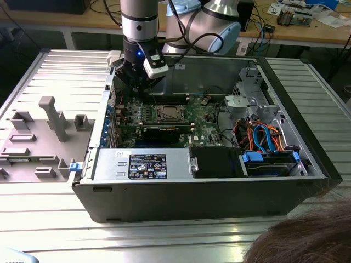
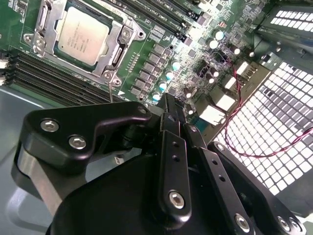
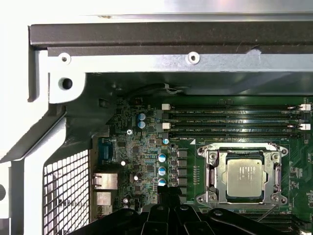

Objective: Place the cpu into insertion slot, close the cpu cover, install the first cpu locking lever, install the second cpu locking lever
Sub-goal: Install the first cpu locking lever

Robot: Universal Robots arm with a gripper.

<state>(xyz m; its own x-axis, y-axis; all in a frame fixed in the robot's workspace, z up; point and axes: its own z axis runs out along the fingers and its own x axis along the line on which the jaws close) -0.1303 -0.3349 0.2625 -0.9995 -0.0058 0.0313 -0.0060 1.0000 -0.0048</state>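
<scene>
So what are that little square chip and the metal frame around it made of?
The cpu has what looks like a metal top with a dull silver-grey finish: it reflects light softly, not like a mirror. The cpu cover framing it seems to be thin stamped metal, brighter and shinier, with glints along its edges in both wrist views. The motherboard beneath looks like green-coated circuit board. The exact alloys cannot be told.

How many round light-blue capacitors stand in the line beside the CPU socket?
4. They form one line beside the cpu cover: first capacitor, second, third, and fourth, next to the claw, which may hide more.
</scene>
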